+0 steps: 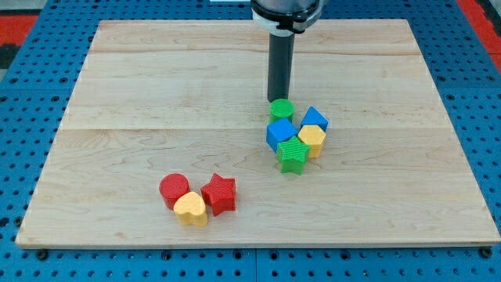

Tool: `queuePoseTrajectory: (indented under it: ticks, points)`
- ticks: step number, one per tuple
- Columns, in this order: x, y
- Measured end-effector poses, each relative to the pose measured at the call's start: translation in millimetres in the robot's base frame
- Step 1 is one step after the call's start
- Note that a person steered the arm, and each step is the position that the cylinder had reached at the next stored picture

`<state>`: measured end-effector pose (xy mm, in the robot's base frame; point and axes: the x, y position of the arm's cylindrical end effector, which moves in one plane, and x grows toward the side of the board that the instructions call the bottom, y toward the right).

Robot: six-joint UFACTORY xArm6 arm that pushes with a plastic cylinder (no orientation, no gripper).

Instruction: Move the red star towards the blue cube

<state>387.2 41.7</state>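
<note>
Right now my tip [279, 99] sits just above the green cylinder [282, 110] in the view, at that block's far edge; whether it touches it we cannot tell. We carry no claw at all, only the straight dark rod, so nothing is being gripped or pinched. The rod stands upright and runs up to the arm's housing at the view's top.

Directly below the tip lies a tight cluster. The green cylinder heads it; below that, touching, is a blue cube [281, 133]. To the view's right of these is a second blue block [315, 119], a triangular one, with a yellow block [312, 139] pressed against its lower side. A green star [292, 154] closes the cluster at the view's bottom, wedged against the blue cube and the yellow block.

Well apart from that group, toward the view's lower left, we see three more blocks bunched together. The red star [219, 193] is the one nearest the cluster. A yellow heart [190, 208] touches the star's left side, and a red cylinder [174, 189] sits just above the heart.

All of it rests on a pale wooden board [156, 94], framed by a blue perforated table [23, 117].
</note>
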Motion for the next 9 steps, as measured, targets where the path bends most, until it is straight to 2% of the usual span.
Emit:
queuePoseTrajectory:
  ticks: [1, 2, 3, 5, 6, 8, 9]
  points:
    - [0, 4]
    - [-1, -20]
    - [38, -149]
    - [211, -285]
    - [232, -272]
    - [227, -90]
    - [211, -66]
